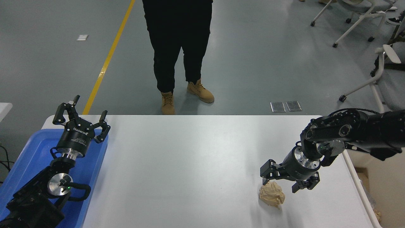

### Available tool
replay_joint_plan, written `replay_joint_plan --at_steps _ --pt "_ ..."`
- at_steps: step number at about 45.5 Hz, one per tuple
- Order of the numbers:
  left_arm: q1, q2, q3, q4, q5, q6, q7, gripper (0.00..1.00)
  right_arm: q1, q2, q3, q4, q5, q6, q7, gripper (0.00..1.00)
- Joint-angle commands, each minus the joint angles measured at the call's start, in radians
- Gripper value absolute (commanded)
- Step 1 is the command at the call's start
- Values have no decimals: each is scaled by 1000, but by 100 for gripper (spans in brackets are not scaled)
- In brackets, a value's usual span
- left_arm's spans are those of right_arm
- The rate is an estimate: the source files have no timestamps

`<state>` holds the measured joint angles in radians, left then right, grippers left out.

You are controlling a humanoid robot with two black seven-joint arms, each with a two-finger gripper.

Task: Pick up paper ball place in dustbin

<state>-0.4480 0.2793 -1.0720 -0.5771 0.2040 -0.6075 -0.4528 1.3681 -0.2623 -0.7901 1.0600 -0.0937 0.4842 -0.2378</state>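
The tan-brown paper ball (272,194) lies on the white table (196,164) near its front right. My right gripper (280,185) is open, just above and behind the ball, one finger at the ball's far left edge, the other to its right. The cream-beige dustbin (384,186) stands beyond the table's right edge, partly hidden by my right arm. My left gripper (83,118) is open and parked over the blue tray at the left.
A blue tray (28,155) sits at the table's left end under my left arm. A person in black trousers and tan boots (182,63) stands at the far side. Office chairs (373,19) stand at the back right.
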Motion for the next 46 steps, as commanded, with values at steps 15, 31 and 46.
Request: replay_joint_plan --at_steps 15,31,46 --pt "0 1 0 -1 0 0 0 98 -135 60 15 -149 -30 -9 0 99" --pt "0 0 0 -1 0 0 0 98 -138 80 17 -137 -138 -19 0 30" --pt "0 1 0 0 0 0 0 98 -98 81 15 -117 -139 -1 2 0"
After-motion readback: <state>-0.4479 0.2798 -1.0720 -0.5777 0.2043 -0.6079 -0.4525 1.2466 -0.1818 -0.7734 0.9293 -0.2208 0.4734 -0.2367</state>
